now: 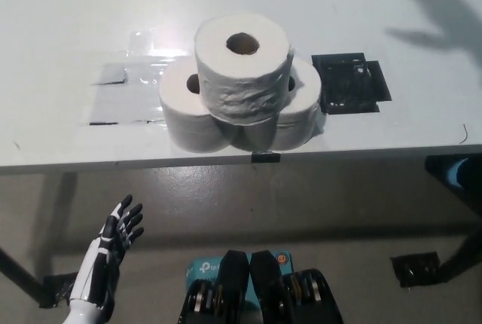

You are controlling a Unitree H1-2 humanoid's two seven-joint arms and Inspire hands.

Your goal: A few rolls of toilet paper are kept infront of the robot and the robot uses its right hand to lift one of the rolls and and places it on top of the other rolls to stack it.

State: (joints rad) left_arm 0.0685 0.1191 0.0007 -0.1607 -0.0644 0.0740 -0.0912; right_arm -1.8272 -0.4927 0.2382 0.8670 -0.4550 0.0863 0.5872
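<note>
One white toilet paper roll [242,68] stands upright on top of the other rolls, its hole facing up. Under it, the left roll [184,113] and the right roll [301,113] sit side by side on the white table [68,30], near its front edge. My black right hand and arm are out of the picture; only a shadow of them falls on the table at the top right. My white left hand [109,252] rests open at the lower left, below table level, fingers spread.
A black square mat [350,83] lies just right of the rolls. Grey tape patches [124,102] lie on the table to their left. The table's front edge runs across the middle, with floor below it.
</note>
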